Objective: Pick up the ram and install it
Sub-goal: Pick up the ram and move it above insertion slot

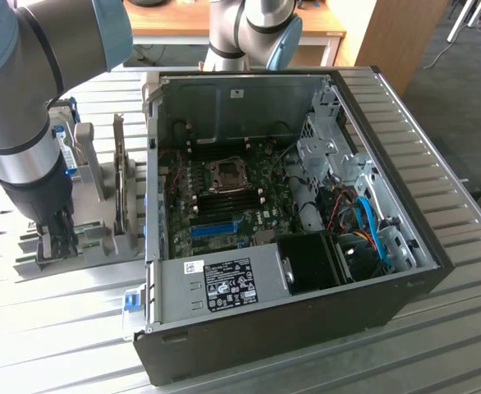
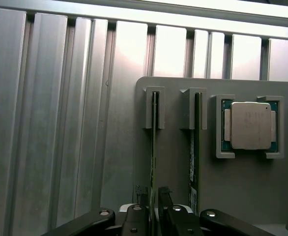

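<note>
At the left of the exterior view the arm's end effector (image 1: 57, 236) is down in the grey parts holder (image 1: 97, 242). The holder stands on the ribbed aluminium tabletop (image 1: 437, 164), just beside the open computer case (image 1: 265, 349). The wrist view gives the relation that matters. The ram (image 2: 155, 142) stands on its long edge in the holder, seen edge-on as a thin dark-green line, and that line runs straight into the middle of the end effector. The tool sits astride one end of the stick, whose long axis leads away from it to the slotted bracket holding the far end. So the ram lies directly in line with the tool, not off to one side. Whether the end effector is pressed onto the board or spread just clear of it I cannot tell. The ram sits in its slot, not lifted. A second, look-alike stick (image 2: 197, 147) stands parallel in the neighbouring slot, close beside the tool but apart from it, and a processor (image 2: 250, 125) rests in a pocket beyond that. In the exterior view the motherboard (image 1: 249, 197) lies flat inside the case near the centre of the frame — well apart from the holder, toward the exterior view's right of the end effector.
</note>
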You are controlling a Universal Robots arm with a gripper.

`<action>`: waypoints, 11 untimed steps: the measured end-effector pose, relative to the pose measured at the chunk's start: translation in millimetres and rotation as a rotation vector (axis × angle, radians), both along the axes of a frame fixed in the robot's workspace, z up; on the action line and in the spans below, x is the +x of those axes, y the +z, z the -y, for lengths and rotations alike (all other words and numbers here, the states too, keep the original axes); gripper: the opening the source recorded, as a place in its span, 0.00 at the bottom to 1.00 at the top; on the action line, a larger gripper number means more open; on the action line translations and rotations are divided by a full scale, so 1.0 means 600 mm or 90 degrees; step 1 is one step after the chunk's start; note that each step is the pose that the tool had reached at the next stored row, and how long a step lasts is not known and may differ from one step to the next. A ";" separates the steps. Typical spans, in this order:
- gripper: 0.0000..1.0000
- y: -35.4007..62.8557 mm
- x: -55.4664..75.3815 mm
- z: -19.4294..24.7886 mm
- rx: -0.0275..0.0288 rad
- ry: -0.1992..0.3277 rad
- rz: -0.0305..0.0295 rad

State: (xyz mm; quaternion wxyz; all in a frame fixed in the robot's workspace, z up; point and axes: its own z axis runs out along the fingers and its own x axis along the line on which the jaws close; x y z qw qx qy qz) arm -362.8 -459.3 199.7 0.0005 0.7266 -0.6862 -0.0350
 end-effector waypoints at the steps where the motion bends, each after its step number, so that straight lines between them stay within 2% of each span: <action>1: 0.23 0.000 0.000 -0.0001 0.0000 0.000 0.0000; 9: 0.23 0.000 0.000 -0.0002 0.0000 0.000 0.0000; 10: 0.21 0.000 0.000 -0.0002 0.0000 0.000 0.0001; 11: 0.15 0.000 0.000 -0.0002 0.0001 0.000 0.0000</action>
